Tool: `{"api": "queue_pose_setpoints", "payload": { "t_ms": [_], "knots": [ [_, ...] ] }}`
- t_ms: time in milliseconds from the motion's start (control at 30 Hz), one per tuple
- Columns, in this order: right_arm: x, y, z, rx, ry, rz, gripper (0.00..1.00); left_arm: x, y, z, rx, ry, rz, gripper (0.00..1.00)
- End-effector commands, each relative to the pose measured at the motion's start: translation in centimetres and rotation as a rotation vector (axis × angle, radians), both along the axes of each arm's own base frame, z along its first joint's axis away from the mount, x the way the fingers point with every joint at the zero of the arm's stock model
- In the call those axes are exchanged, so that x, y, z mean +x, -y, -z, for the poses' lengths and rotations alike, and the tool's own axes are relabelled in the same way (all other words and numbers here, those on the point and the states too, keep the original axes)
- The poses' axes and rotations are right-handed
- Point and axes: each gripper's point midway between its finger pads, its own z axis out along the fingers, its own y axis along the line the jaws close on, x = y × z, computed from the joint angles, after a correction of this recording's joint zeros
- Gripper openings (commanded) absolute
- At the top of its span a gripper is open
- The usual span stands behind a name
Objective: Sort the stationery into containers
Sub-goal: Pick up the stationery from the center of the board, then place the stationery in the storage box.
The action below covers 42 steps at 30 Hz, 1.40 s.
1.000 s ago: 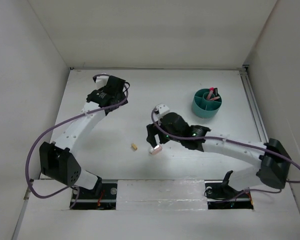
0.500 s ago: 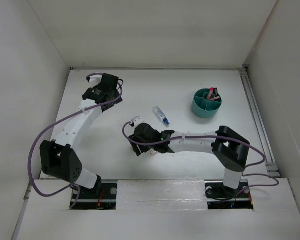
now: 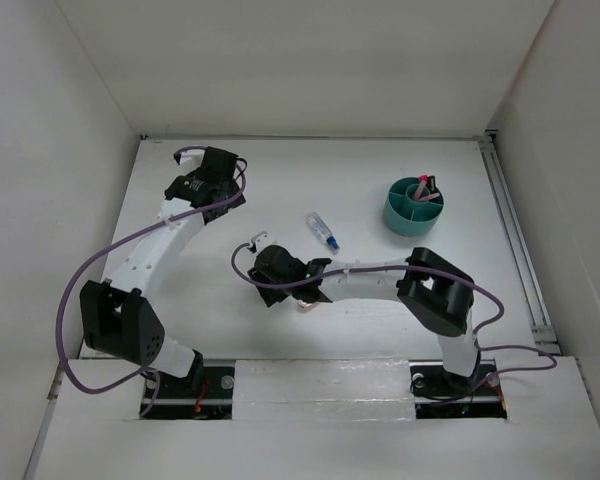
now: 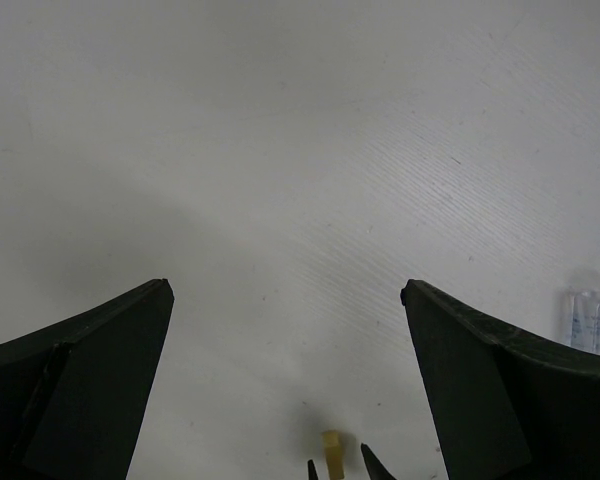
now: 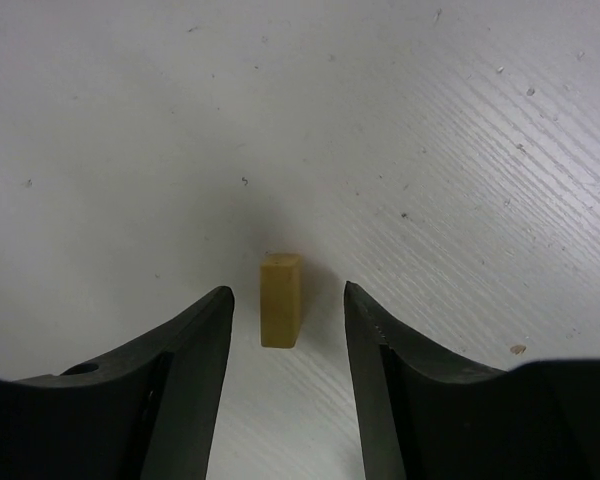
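My right tool [image 5: 287, 298] is low over the desk [image 5: 430, 130]. The tiny tan block [image 5: 280, 302] lies flat on the desk, right between its two jaws. The jaws are apart. There is a small gap on each side of the block, so nothing is held yet.

The block's long side points straight out from my wrist, the same way the jaws point. That is good, I think. The jaws only have to squeeze across its thin side.

My left tool [image 4: 285, 288] is wide apart and has nothing in it. It sits well away, at the far left part of the desk, so the right arm is the one for this job.

The teal bowl [image 3: 400, 222] is well off to the right, with some pens in it already. The clear tube [image 3: 323, 231] lies between here and the bowl. A small pink piece [image 3: 308, 303] lies just beside my right arm.
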Motion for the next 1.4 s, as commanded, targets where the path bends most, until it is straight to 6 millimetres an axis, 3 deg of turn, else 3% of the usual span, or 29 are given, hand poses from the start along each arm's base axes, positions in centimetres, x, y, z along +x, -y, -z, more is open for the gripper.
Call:
{"api": "queue_pose_setpoints", "payload": {
  "t_ms": [0,333,433,467,500,600,700,733,800,833,900,967,1000,1033,1067,1100,1233,1300,1367],
  "knots": [
    [0.7,-0.9,-1.2,0.021,0.033,0.005,0.53,-0.3,-0.5,-2.2,-0.002,0.060,-0.018,1.00],
    [0.1,-0.6,1.2,-0.020,-0.010,-0.004,0.41,-0.3,-0.5,-2.9,-0.011,0.086,-0.019,1.00],
    [0.1,-0.6,1.2,-0.020,-0.010,-0.004,0.23,-0.3,-0.3,-2.9,-0.018,0.083,-0.013,1.00],
    [0.2,-0.9,0.9,-0.012,-0.006,-0.004,0.07,-0.3,-0.3,-2.9,-0.018,0.083,-0.013,1.00],
    [0.4,-0.8,0.9,-0.014,0.000,0.002,0.00,-0.3,-0.3,-2.9,-0.018,0.083,-0.013,1.00],
    [1.2,-0.6,-0.2,-0.023,0.033,0.034,0.00,-0.4,-0.4,-3.2,-0.022,0.093,-0.013,1.00],
    [3.8,0.5,-3.6,0.028,0.067,0.072,0.00,-0.4,-0.5,-3.3,-0.015,0.096,-0.019,1.00],
    [6.3,1.5,-5.0,0.060,0.071,0.117,0.00,-0.2,-0.3,-3.4,-0.025,0.103,-0.013,1.00],
    [8.9,3.2,-7.7,0.094,0.105,0.156,0.00,-0.1,0.3,-3.3,-0.041,0.098,0.025,1.00],
    [11.3,4.9,-8.8,0.110,0.120,0.214,0.00,-0.2,0.5,-2.9,-0.048,0.086,0.034,1.00],
    [13.8,6.8,-11.3,0.119,0.160,0.261,0.00,-0.1,0.9,-2.9,-0.062,0.087,0.055,1.00],
    [17.4,10.3,-12.8,0.094,0.204,0.372,0.00,-0.1,1.1,-2.7,-0.069,0.085,0.061,1.00],
    [18.9,11.1,-14.9,0.114,0.234,0.411,0.00,-0.2,1.1,-3.0,-0.072,0.093,0.061,1.00],
    [19.7,12.4,-15.0,0.092,0.228,0.443,0.00,-0.2,1.3,-2.9,-0.075,0.087,0.077,1.00],
    [21.6,14.9,-15.8,0.082,0.250,0.515,0.00,0.0,1.4,-3.1,-0.078,0.097,0.078,1.00],
    [22.9,15.8,-17.0,0.096,0.266,0.564,0.00,0.0,1.5,-2.7,-0.079,0.090,0.093,1.00],
    [26.8,22.2,-18.9,0.079,0.314,0.816,0.00,0.0,1.5,-2.7,-0.079,0.090,0.093,1.00],
    [27.4,25.8,-19.0,0.036,0.316,0.969,0.00,-0.1,1.5,-2.7,-0.073,0.088,0.099,1.00],
    [27.5,27.8,-19.8,0.031,0.315,1.071,0.00,-0.1,1.5,-3.0,-0.076,0.096,0.099,1.00]
  ]
}}
